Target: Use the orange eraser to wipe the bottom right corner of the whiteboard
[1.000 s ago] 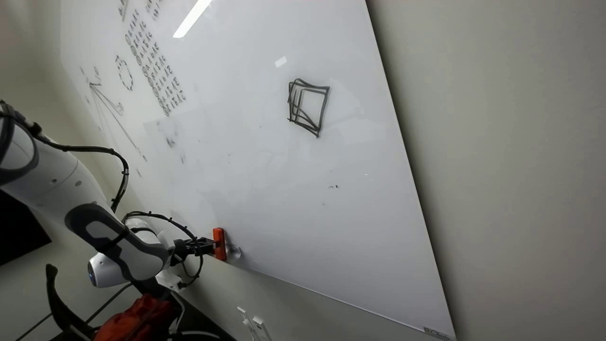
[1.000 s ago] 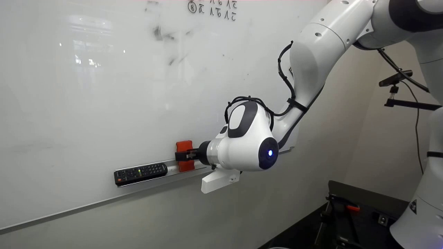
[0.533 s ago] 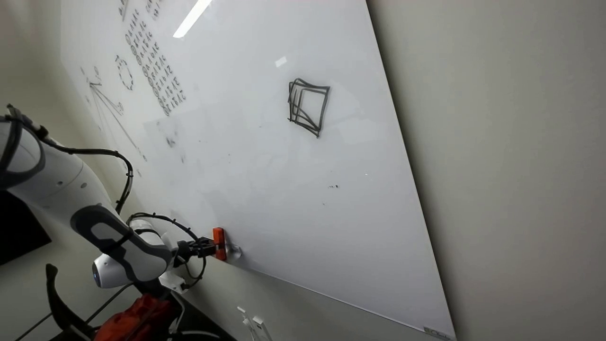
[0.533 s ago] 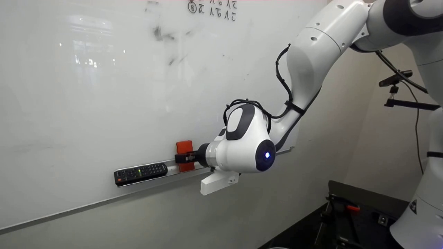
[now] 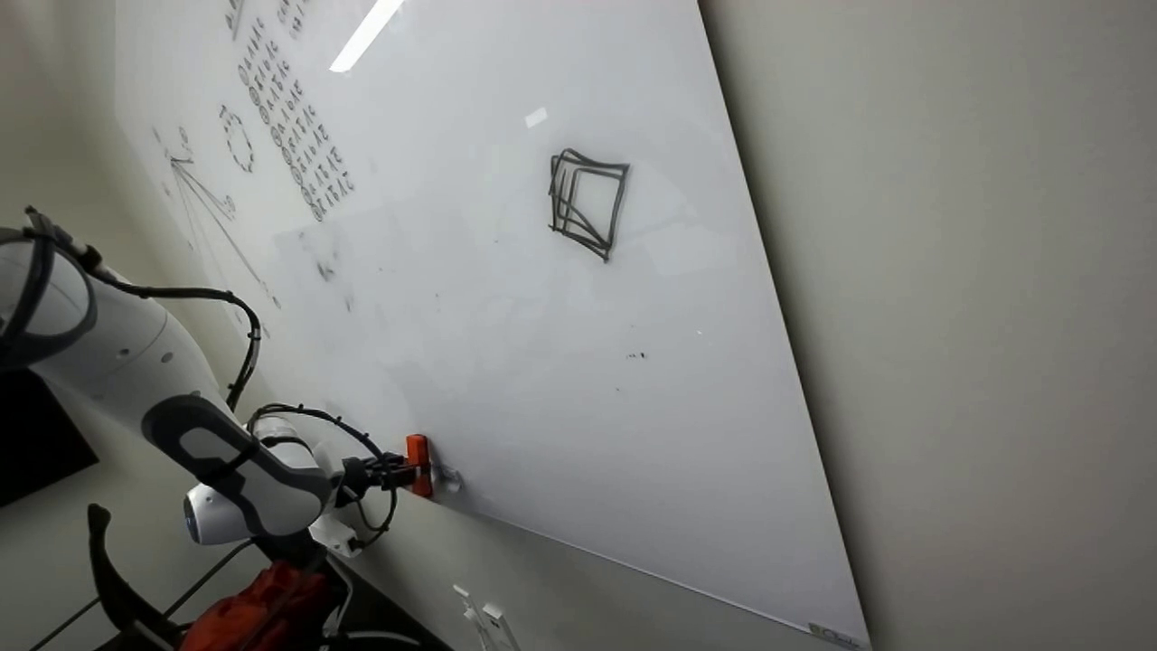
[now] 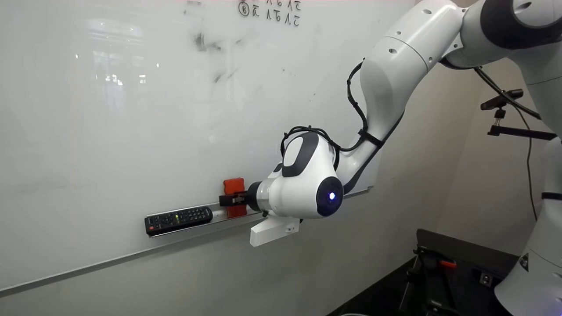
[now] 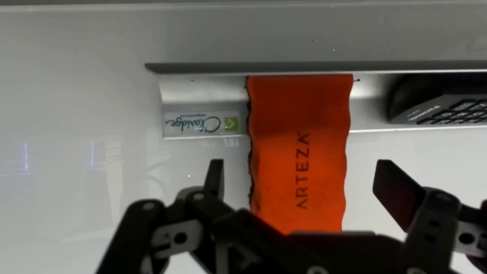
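The orange eraser [image 7: 300, 110] stands upright, one end in the whiteboard's tray and its back against the whiteboard [image 6: 109, 153]. It also shows in both exterior views [image 5: 418, 447] [image 6: 233, 185]. My gripper [image 7: 300, 182] is open in the wrist view, one finger on each side of the eraser. A gap shows between each fingertip and the eraser's edges. In an exterior view the black fingers [image 6: 233, 199] cover the middle of the eraser. The whiteboard carries dark writing and a scribbled box [image 5: 589, 206].
A narrow metal tray [image 7: 201, 87] runs along the board's lower edge. A black remote control [image 6: 178, 220] lies in it beside the eraser; its end shows in the wrist view [image 7: 445, 102]. A red cloth-like thing [image 5: 262, 606] is below the arm.
The arm and gripper have shifted slightly, toward the remote's side, and in close around the eraser. The eraser, remote and board marks have not moved.
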